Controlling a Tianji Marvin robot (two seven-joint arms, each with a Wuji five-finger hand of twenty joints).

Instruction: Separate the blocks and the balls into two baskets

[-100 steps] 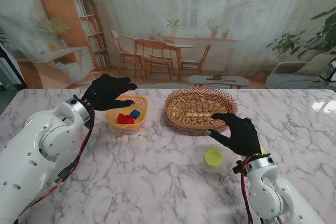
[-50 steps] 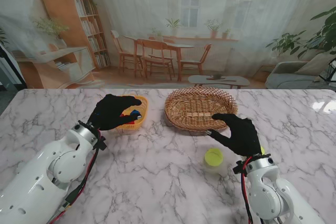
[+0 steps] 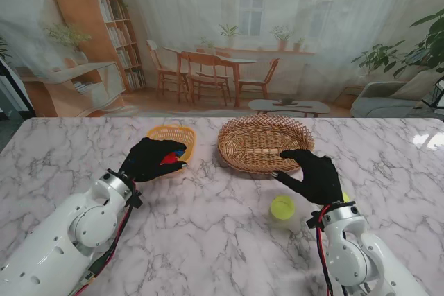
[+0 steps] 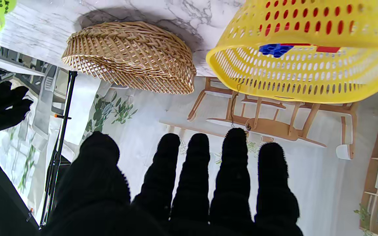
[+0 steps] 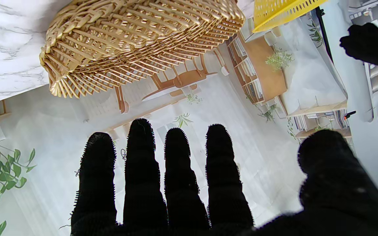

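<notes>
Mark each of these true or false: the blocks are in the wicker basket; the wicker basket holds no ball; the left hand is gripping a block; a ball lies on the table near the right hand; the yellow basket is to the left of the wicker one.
1. The blocks are in the wicker basket. False: the blue block and red block lie in the yellow basket.
2. The wicker basket holds no ball. True.
3. The left hand is gripping a block. False: the left wrist view shows its fingers spread and holding nothing.
4. A ball lies on the table near the right hand. True.
5. The yellow basket is to the left of the wicker one. True.
</notes>
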